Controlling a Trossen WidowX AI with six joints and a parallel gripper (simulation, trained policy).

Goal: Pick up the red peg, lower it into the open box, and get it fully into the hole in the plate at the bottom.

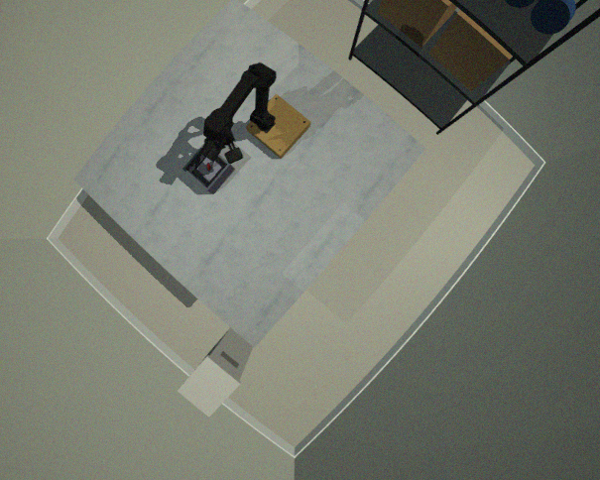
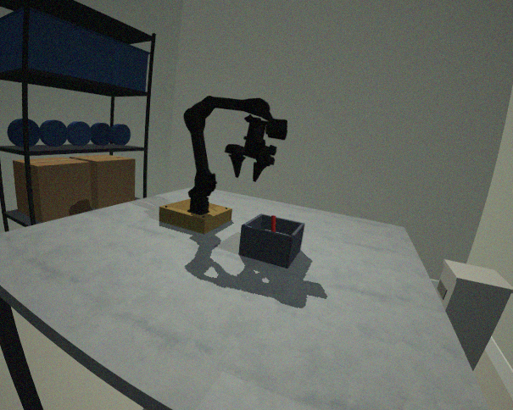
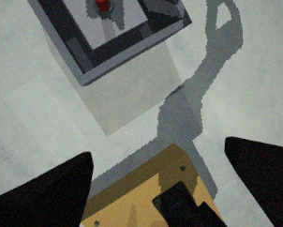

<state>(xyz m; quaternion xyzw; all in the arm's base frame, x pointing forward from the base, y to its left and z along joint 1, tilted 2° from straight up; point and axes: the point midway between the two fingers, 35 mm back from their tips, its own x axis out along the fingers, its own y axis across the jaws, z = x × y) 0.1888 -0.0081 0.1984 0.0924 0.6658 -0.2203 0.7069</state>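
The red peg [image 1: 208, 166] [image 2: 273, 223] [image 3: 103, 5] stands upright inside the open dark grey box [image 1: 221, 182] [image 2: 263, 246] [image 3: 131, 52]. Its top shows near the rim's height in the exterior view. In the wrist view it rises from the pale plate [image 3: 91, 35] at the box bottom, cut by the frame's top edge. The peg's lower end and the hole are hidden, so its depth cannot be told. My gripper [image 2: 245, 178] [image 3: 159, 152] is open and empty, high above the table, toward the arm's base side of the box. It does not touch peg or box.
The arm stands on a yellow base block [image 1: 290, 129] [image 2: 181, 222] [image 3: 126, 206] beside the box on the grey table [image 1: 269, 221] [image 2: 181, 352]. A black shelf rack with boxes and blue rolls stands behind. A pale cabinet [image 1: 208, 387] [image 2: 477, 308] stands beyond the table.
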